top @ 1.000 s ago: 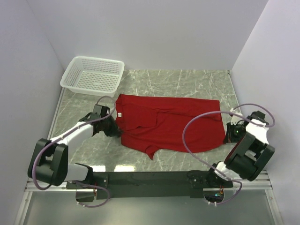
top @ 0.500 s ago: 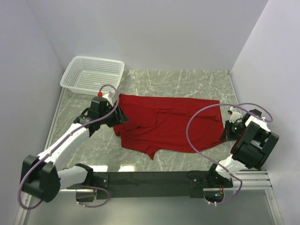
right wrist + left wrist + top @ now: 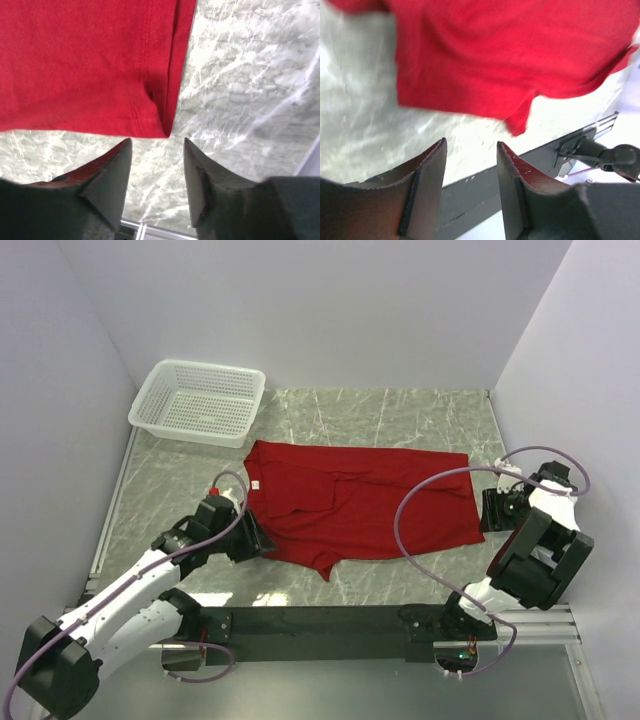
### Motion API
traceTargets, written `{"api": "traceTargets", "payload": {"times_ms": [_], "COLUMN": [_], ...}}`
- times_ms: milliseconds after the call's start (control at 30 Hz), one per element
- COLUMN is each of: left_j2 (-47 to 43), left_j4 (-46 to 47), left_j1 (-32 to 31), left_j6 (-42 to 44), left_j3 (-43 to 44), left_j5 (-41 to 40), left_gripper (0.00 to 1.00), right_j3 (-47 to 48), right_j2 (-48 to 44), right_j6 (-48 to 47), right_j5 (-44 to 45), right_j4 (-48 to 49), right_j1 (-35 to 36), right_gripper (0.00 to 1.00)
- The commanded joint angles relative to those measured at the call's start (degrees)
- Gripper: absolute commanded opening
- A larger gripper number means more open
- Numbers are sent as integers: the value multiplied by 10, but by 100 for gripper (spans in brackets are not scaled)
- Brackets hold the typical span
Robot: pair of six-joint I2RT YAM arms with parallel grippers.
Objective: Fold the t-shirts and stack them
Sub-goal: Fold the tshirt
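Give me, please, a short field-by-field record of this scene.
shirt: one red t-shirt lying across the table
basket: white basket at the far left corner
left tool: open, holding nothing, beside the shirt's left edge
right tool: open, holding nothing, just off the shirt's right corner
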Motion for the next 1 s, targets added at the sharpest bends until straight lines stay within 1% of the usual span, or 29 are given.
{"api": "traceTargets", "payload": {"times_ms": [0,100,167,200,267,300,333,367,400,433,467,500,533,567,600,667,700,733,767,800,867,900,967], "left_j2": [-3,-15,-23,-34,-47,-62,-71,-81,-101,-111,-123,-147,-160,-172,-196,-218,-239,-249,-259,-278,-295,-308,-319], "left_j4": [-18,-17,-28,-35,-61,-69,-75,-87,-91,-96,-105,-109,-112,-115,-120,-131,-145,-153,-160,-174,-188,-194,-205], "left_j1": [-21,-21,-21,-21,-21,-21,-21,-20,-21,-20,-21,-20,-21,-21,-20,-20,-21,-20,-21,-20,-21,-21,-20], "left_j6": [-61,-74,-75,-70,-65,-62,-60,-59,-58,-58,-62,-71,-75,-80,-92,-105,-117,-122,-127,-136,-143,-151,-154], "left_j3": [-21,-20,0,9,39,57,65,71,83,85,87,86,84,82,76,74,70,68,67,64,63,63,64], "left_j5": [-31,-54,-87,-103,-149,-162,-174,-198,-208,-221,-238,-248,-255,-265,-268,-273,-276,-277,-279,-282,-284,-285,-285], "left_gripper": [49,49,50,51,54,58,60,61,66,69,72,78,80,80,80,80,80,80,80,80,80,80,80], "right_j3": [19,21,19,13,0,-10,-13,-17,-21,-26,-32,-50,-61,-73,-95,-104,-97,-90,-83,-76,-72,-66,-60], "right_j2": [-48,-67,-77,-92,-118,-146,-160,-174,-195,-204,-213,-226,-233,-237,-241,-230,-205,-192,-170,-162,-147,-127,-109], "right_j6": [-34,-64,-113,-133,-166,-179,-214,-239,-271,-330,-363,-396,-436,-436,-427,-413,-415,-404,-394,-389,-380,-368,-359], "right_j5": [10,1,-34,-47,-63,-72,-85,-139,-168,-202,-245,-259,-265,-250,-233,-199,-185,-173,-160,-119,-80,-60,-17], "right_j4": [-24,-46,-72,-91,-84,-79,-81,-89,-117,-129,-139,-150,-142,-124,-67,-25,-9,1,28,40,74,104,134], "right_j1": [9,36,68,116,171,204,255,281,304,327,389,419,458,530,576,645,695,715,758,777,818,855,889], "right_gripper": [56,58,58,59,59,59,59,59,63,65,69,72,75,77,77,77,76,76,74,72,70,68,65]}}
